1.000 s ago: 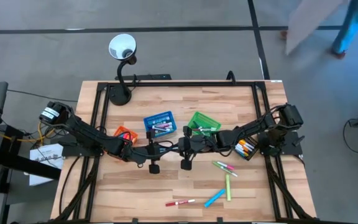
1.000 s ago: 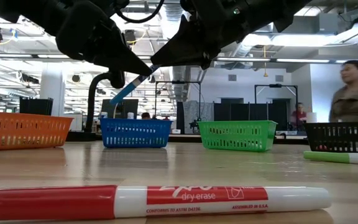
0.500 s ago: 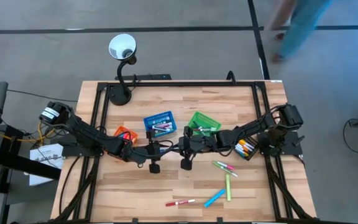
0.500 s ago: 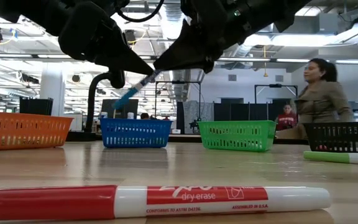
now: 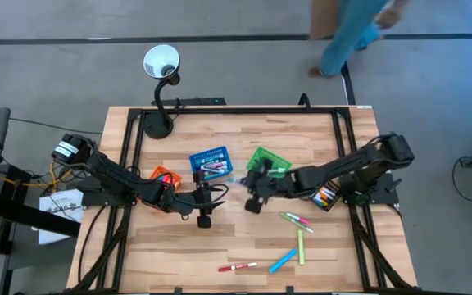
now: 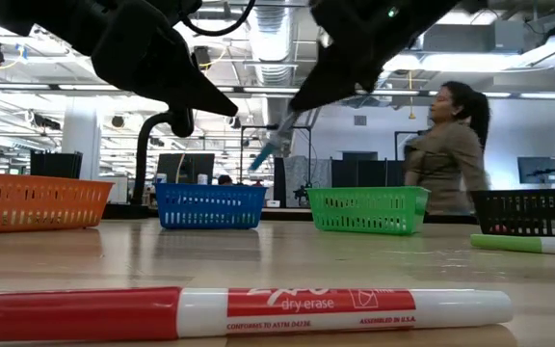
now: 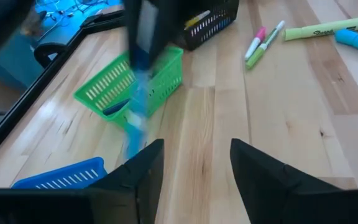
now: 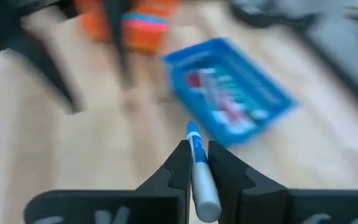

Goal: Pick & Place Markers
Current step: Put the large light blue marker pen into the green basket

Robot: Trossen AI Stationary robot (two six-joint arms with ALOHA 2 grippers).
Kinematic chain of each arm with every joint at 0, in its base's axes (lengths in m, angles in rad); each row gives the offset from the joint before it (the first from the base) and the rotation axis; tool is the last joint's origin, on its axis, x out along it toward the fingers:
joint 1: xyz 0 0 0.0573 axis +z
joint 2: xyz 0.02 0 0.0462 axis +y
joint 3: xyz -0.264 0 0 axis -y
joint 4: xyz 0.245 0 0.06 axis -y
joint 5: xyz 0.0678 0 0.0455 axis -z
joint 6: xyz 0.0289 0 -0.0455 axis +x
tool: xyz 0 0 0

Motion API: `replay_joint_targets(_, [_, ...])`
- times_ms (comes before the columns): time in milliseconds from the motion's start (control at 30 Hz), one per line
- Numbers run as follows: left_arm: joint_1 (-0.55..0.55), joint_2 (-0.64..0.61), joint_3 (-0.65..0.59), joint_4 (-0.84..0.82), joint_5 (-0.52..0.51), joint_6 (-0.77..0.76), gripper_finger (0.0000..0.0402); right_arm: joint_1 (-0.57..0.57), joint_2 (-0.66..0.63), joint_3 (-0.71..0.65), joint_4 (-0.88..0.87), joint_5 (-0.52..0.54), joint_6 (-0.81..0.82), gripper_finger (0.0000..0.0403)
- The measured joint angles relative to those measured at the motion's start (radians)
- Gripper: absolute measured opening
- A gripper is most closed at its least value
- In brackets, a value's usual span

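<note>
My right gripper (image 8: 196, 155) hangs over the table's middle, near the green basket (image 5: 267, 160), shut on a white marker with a blue end (image 6: 270, 145). My left gripper (image 7: 197, 158) stands open just left of it (image 6: 222, 104), with nothing between its fingers. More markers lie flat on the wood to the front right: a pink and green pair (image 5: 295, 219), a yellow-green one (image 5: 300, 244), a blue one (image 5: 283, 260) and a red one (image 6: 258, 313). Further markers lie in the blue basket (image 5: 211, 162). My right gripper pinches the marker's white barrel (image 8: 199, 177) between its two fingers. The marker runs in line with the fingers, its blue end (image 8: 192, 132) sticking out past the fingertips. The fingers slant down toward the table's left. The marker hangs clear of the table, blue end lowest.
An orange basket (image 5: 164, 176) sits under my left arm and a black basket (image 5: 324, 197) with markers under my right arm. A lamp (image 5: 161, 61) stands at the far left corner. A person walks past behind the table (image 6: 446, 154).
My left gripper has opened and let go of the marker, which both grippers held a second ago. My right gripper has carried it toward the table's right, tipping steeper; the marker now hangs from it alone, over toward the green basket.
</note>
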Motion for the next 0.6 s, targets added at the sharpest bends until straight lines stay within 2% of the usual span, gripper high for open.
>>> replay_joint_targets(200, [0.000, 0.000, 0.000, -0.004, 0.001, -0.002, 0.0168, 0.014, -0.152, 0.001, -0.267, 0.255, 0.133, 0.0028])
replay_joint_targets(400, [0.000, 0.000, 0.000, -0.004, 0.004, -0.034, 0.0158, 0.013, -0.189, -0.001, -0.594, 0.285, 0.460, 0.0024])
replay_joint_targets(500, [0.000, 0.000, 0.000, -0.004, 0.004, -0.034, 0.0155, 0.013, -0.153, -0.043, -0.619, 0.292, 0.513, 0.0024])
replay_joint_targets(600, [0.000, 0.000, 0.000, -0.005, 0.004, -0.035, 0.0152, 0.001, -0.101, -0.065, -0.592, 0.276, 0.497, 0.0033])
